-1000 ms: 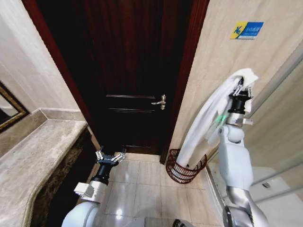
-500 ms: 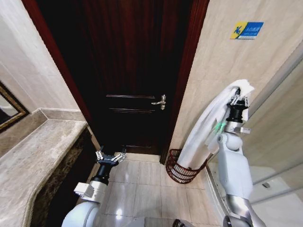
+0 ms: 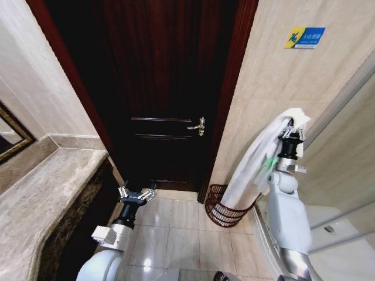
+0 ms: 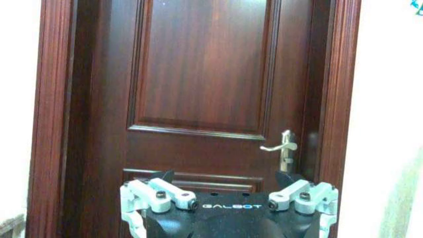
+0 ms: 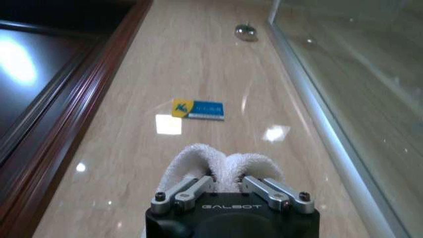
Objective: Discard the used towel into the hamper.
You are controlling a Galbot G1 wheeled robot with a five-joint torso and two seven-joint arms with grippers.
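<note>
Your right end effector (image 3: pixel 291 133) carries the word GALBOT on its black housing, and the same word shows on the left end effector (image 4: pixel 228 196). Above the right end effector, on the beige wall, you see a small blue and yellow sign (image 3: pixel 304 37); its lettering is too small to read.

Your right end effector is raised high beside the wall and points upward, its fingers (image 5: pixel 187 190) pressed onto a fold of the white towel (image 3: pixel 253 165), which bulges out above them. From that pinch the towel runs long and narrow, slanting down and away toward the door side, and its lower end drops into the hamper (image 3: pixel 224 213). The hamper stands on the tiled floor (image 3: pixel 176 234) well below the right end effector, against the wall just beside the door frame, with its open mouth tipped up toward you. You cannot see how far the towel reaches inside, since the wire wall and the arm cut it off.

Your left end effector (image 3: pixel 136 196) hangs low near the end of the marble counter (image 3: pixel 41 193), facing the dark wooden door (image 4: pixel 205 89) and its handle (image 4: pixel 282 148), with its fingers spread wide and nothing between them.
</note>
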